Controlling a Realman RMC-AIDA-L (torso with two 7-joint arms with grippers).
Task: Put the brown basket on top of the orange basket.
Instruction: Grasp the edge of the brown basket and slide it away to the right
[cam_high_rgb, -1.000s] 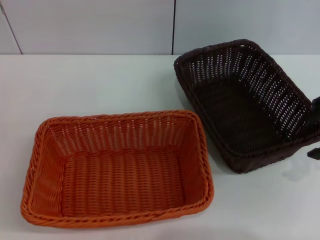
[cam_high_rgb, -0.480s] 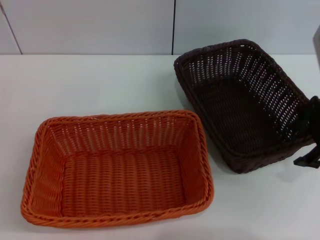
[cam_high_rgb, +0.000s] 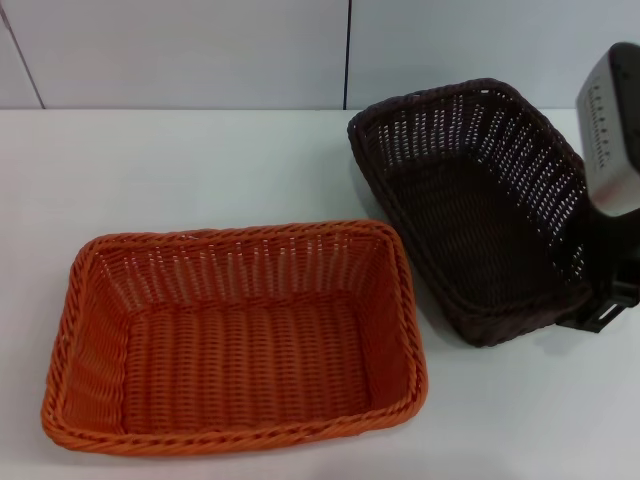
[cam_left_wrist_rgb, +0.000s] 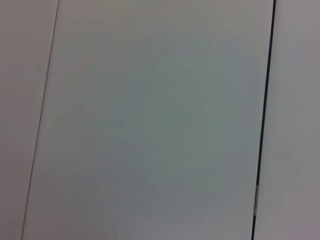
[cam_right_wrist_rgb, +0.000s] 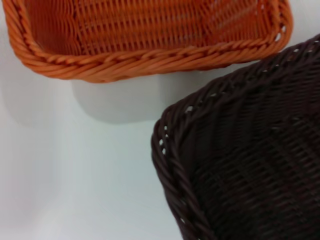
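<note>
Right gripper (cam_high_rgb: 610, 300), open, at the right rim of the brown basket (cam_high_rgb: 470, 220) beside the orange basket (cam_high_rgb: 235, 340).

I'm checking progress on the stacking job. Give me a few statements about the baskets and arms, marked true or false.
1. The brown basket sits on the orange basket. False: they stand apart on the table.
2. The right gripper is at the brown basket's right edge. True.
3. The orange basket holds fruit. False: it is empty.
4. The brown basket is empty. True.
5. The left gripper appears in the head view. False: it is out of sight.
</note>
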